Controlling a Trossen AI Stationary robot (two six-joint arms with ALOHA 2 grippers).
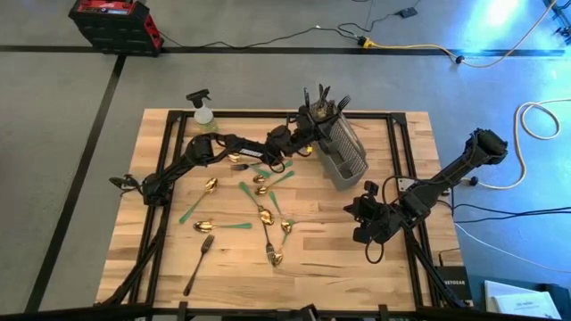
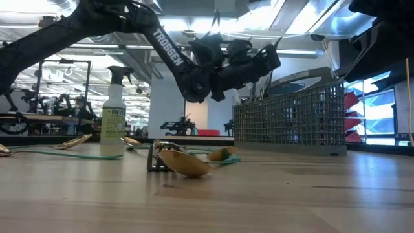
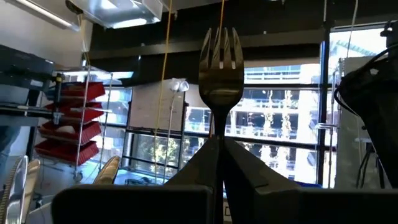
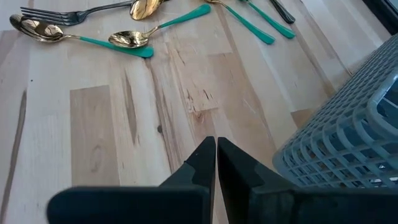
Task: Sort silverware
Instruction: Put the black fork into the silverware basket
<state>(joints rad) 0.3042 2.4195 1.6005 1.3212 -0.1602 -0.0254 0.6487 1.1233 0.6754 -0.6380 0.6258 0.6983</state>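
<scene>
Across the pale wooden table (image 1: 384,267), most of the sorting is, by my judgement, still to be done: a few dark-handled pieces stand upright in the grey wire-mesh caddy (image 1: 343,152) at the far side, while a scatter of gold spoons with green handles (image 1: 259,209) and several dark forks (image 1: 200,263) lies loose on the boards between the arms, some of the pieces touching or crossing one another. A clear spray bottle (image 1: 203,111) stands near the far left corner, apart from the cutlery. Raised above the table over the caddy's far end, the left gripper (image 3: 217,146) has its fingers pinched tight on the stem of a dark, shiny metal fork (image 3: 219,65), tines pointing away from the wrist, so this piece looks to be on its way into the caddy. Over bare wood near the caddy's right end, the right gripper (image 4: 216,155) waits with its fingers pressed together and nothing between them.
</scene>
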